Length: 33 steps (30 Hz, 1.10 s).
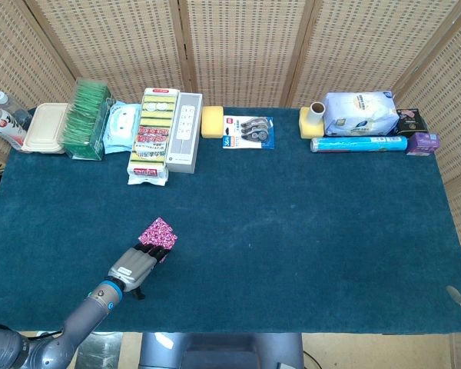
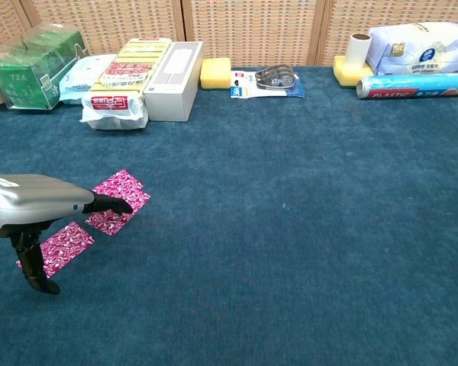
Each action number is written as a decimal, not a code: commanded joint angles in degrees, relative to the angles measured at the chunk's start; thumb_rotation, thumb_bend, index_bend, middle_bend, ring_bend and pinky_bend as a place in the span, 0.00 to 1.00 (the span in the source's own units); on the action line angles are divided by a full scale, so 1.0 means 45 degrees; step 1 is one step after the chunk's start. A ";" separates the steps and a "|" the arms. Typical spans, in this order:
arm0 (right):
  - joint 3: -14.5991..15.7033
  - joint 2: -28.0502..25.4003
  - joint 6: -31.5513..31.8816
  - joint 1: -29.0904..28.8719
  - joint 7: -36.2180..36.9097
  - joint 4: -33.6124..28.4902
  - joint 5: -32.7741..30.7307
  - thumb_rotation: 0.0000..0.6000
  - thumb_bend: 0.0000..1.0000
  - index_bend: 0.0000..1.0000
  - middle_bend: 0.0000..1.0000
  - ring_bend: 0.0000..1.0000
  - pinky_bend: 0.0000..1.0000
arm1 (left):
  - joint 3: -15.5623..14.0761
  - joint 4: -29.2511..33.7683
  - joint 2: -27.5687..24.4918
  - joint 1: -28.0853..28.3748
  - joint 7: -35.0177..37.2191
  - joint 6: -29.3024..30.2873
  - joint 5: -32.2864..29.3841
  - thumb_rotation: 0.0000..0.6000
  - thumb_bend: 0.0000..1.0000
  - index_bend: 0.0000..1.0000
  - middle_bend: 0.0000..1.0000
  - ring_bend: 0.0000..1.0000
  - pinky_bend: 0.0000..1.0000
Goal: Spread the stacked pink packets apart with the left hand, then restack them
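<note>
A: Big items first. Table [image 2: 305, 252], blue cloth. Along its far edge: white box [image 2: 174, 69] at centre-left, white wipes bag [image 2: 420, 46] on the right, and a blue film roll [image 2: 416, 85] lying in front of the bag.

B: Noted. Left arm?

A: Left hand [image 2: 38, 206] is low over the near-left part of the cloth, palm down. Fingers extended and a little apart, holding nothing. One fingertip [image 2: 124, 206] rests on the far pink packet [image 2: 120, 201].

B: And the second packet?

A: Near pink packet [image 2: 65, 244] lies flat just beside the first, closer to the table's front edge, partly under the hand. From the chest view the two look separate, not overlapping; the head view hides the near one under the hand [image 1: 137, 265], so only the far packet [image 1: 158, 231] is plain there.

B: Thumb?

A: Points down toward the cloth beside the near packet; contact unclear.

B: Right hand?

A: The head camera shows just its tip, at the right edge.
</note>
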<state>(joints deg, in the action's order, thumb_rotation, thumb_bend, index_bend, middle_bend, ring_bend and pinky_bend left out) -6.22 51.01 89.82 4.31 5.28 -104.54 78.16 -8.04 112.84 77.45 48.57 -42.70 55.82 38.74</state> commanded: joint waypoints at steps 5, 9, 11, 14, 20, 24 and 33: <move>-0.0014 -0.0030 0.0022 0.0019 0.0083 0.0017 -0.0015 1.00 0.00 0.08 0.00 0.00 0.00 | -0.0018 0.0128 0.0284 0.0196 -0.0214 0.0129 -0.0133 1.00 0.00 0.00 0.09 0.08 0.12; -0.0011 -0.0029 0.0010 0.0017 0.0086 0.0027 -0.0018 1.00 0.01 0.08 0.00 0.00 0.00 | 0.0018 0.0327 0.0086 0.0171 -0.0042 0.0295 0.0036 1.00 0.00 0.00 0.09 0.08 0.12; -0.0008 -0.0018 -0.0016 0.0002 0.0057 0.0029 -0.0017 1.00 0.00 0.08 0.00 0.00 0.00 | 0.0083 0.0512 -0.0230 0.0103 0.0182 0.0438 0.0268 1.00 0.00 0.00 0.09 0.08 0.12; 0.0007 -0.0008 -0.0049 -0.0014 0.0028 0.0017 -0.0002 1.00 0.00 0.08 0.00 0.00 0.00 | 0.0144 0.0621 -0.0546 0.0047 0.0423 0.0509 0.0421 1.00 0.00 0.00 0.09 0.08 0.12; 0.0008 0.0001 -0.0051 -0.0018 -0.0005 0.0002 -0.0007 1.00 0.00 0.08 0.00 0.00 0.00 | 0.0275 0.0002 -0.0810 0.0039 0.0835 0.0322 0.0039 1.00 0.00 0.00 0.09 0.08 0.12; 0.0006 0.0000 -0.0039 -0.0012 -0.0015 -0.0004 -0.0016 1.00 0.00 0.08 0.00 0.00 0.00 | 0.0284 -0.0346 -0.0654 0.0094 0.0844 0.0178 -0.0183 1.00 0.00 0.00 0.09 0.08 0.12; -0.0004 -0.0011 -0.0030 -0.0007 0.0019 0.0001 -0.0026 1.00 0.00 0.08 0.00 0.00 0.00 | 0.0135 -0.0494 -0.0257 0.0250 0.0387 0.0244 -0.0643 1.00 0.00 0.00 0.09 0.08 0.12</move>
<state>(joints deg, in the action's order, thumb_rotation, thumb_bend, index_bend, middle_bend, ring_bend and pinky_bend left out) -6.23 50.96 89.68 4.28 5.36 -104.54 78.04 -7.30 110.66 76.01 49.56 -40.67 56.81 36.04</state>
